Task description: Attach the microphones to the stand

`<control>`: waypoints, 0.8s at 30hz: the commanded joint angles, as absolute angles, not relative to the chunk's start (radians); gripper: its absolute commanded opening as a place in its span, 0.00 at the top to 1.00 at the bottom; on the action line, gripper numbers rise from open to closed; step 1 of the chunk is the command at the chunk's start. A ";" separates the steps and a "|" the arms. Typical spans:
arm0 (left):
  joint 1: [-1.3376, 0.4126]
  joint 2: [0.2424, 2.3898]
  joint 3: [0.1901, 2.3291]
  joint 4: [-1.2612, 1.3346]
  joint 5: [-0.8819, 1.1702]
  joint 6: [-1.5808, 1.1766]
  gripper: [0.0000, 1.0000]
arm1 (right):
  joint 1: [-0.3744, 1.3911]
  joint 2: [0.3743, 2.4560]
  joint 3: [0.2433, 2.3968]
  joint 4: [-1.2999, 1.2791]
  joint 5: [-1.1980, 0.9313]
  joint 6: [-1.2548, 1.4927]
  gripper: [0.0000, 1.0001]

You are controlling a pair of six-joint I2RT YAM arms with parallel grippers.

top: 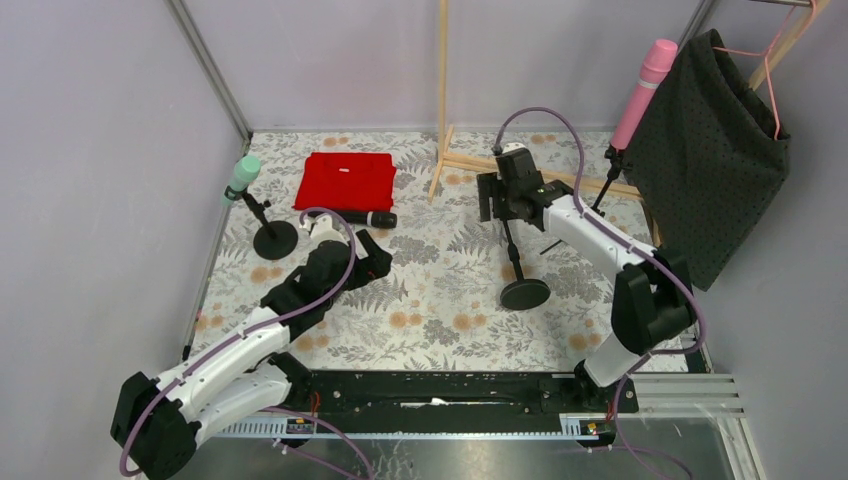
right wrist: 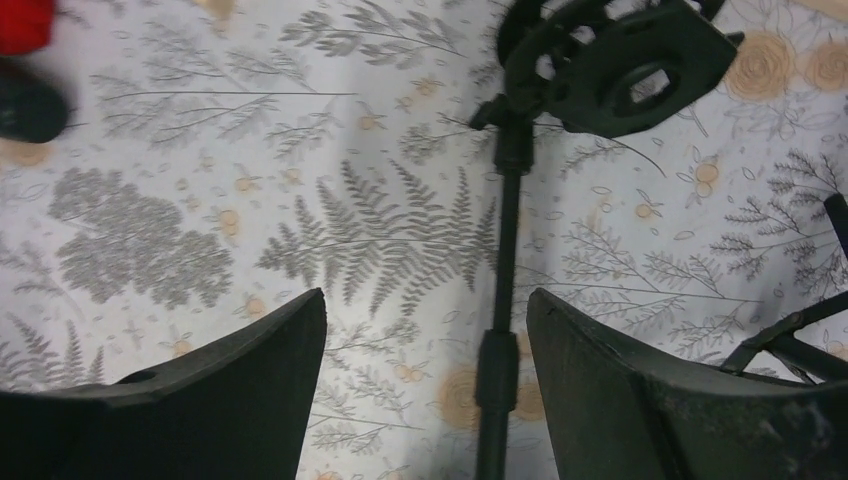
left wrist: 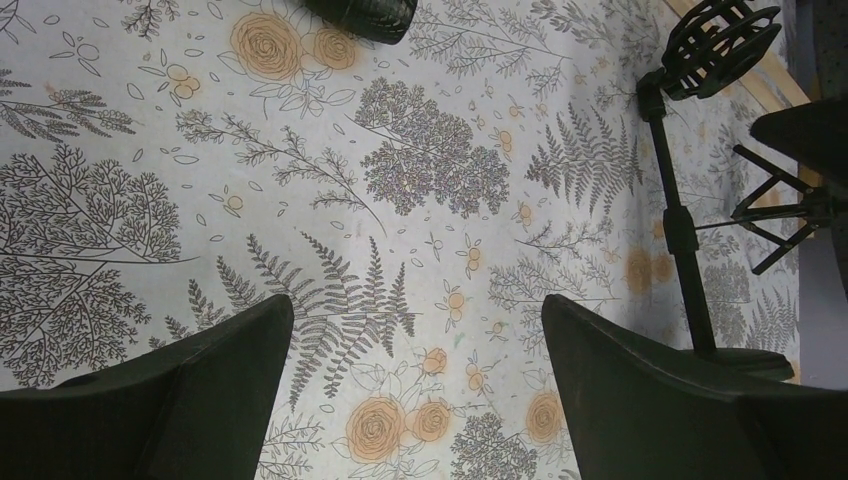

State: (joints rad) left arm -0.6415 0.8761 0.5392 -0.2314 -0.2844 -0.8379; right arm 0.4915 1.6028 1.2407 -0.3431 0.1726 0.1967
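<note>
Two of three mics are mounted. The green microphone (top: 241,176) sits in its stand at the upper left of the overhead view, and the pink microphone (top: 645,88) stands tilted in a tripod stand at the upper right. The black microphone (top: 366,219) lies flat on the floral tablecloth (top: 440,300), centre-left, along the lower edge of the folded red cloth (top: 345,180); touching or just beside, cannot tell. It is not yet picked up. The left gripper (left wrist: 415,310) hovers near it, just below in the overhead view, jaws spread wide with nothing between them. Its wrist view shows cloth pattern under the fingers, the mic's end at the top edge and the empty stand at the right. Likely staged for the pickup, being the nearer arm. The right gripper (right wrist: 425,300) is also wide and empty, poised over the empty stand (top: 520,270) at frame centre. The clip (right wrist: 620,60) sits upper right in that wrist view; the pole runs between the fingers but beneath them, untouched. Probable reason: to steady the stand while the mic goes in.
</note>
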 commanded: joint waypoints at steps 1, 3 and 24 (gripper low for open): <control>-0.637 0.848 0.551 -0.211 -0.276 -0.841 0.01 | 0.412 1.685 1.309 -0.440 0.063 0.205 0.22; -0.637 0.848 0.552 -0.213 -0.272 -0.841 0.01 | 0.389 1.715 1.309 -0.445 0.031 0.204 0.23; -0.629 0.854 0.540 -0.222 -0.261 -0.845 0.01 | 0.331 1.887 1.251 -0.380 0.012 0.198 0.39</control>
State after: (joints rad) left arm -0.6353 0.8627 0.5362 -0.2398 -0.2687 -0.8394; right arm 0.3416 1.8664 1.2495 -0.4046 0.0093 0.2058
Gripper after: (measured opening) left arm 0.987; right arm 0.634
